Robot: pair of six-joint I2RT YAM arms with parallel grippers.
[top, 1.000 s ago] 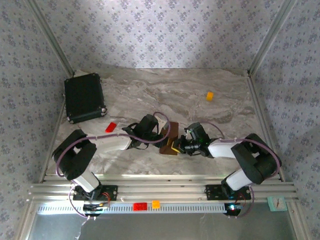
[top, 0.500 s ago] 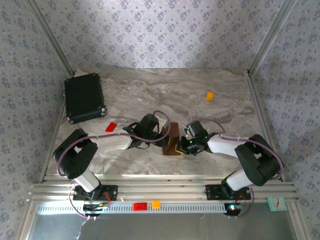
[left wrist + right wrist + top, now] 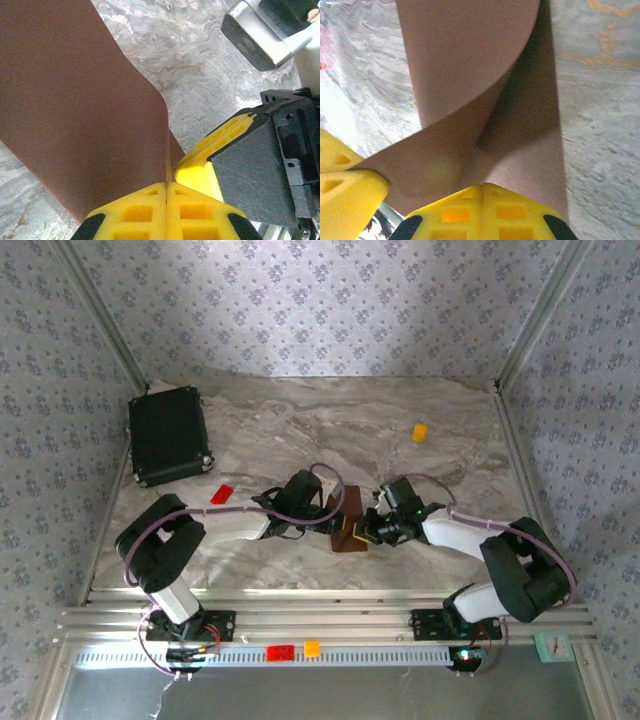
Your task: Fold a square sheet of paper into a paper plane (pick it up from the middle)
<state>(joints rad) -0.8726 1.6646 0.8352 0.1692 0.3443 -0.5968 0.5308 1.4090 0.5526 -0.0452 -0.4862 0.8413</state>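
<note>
Since a second ago my right gripper [image 3: 365,527] has crept slightly away from the left one, its elbow swinging outward. The left gripper [image 3: 332,513] has barely shifted. Both sets of jaws are clamped flat on the square sheet of paper [image 3: 347,502]. On the left wrist camera the yellow pads [image 3: 135,212] meet with the brown edge pinched between them, and the right wrist camera shows the same pinch from the opposite side. The right fingers sit just beside my left ones, nearly touching.

Between the jaws the sheet is raised off the table [image 3: 400,430], bowed and curling over itself rather than creased. Whether its lower edge rests on the marble I cannot tell. I judge the pick-up done and the first fold only taking shape. No sharp centre crease or pointed nose shows, so nearly all the folding is left.

Beyond the jaws, away from the bases, the marble lies open. A red block [image 3: 221,494] sits outboard of the left forearm, with the black case [image 3: 168,435] well beyond it. An orange block [image 3: 420,431] lies well past the right jaws. Behind the jaws the near rail [image 3: 320,615] is close, so I would work forward.
</note>
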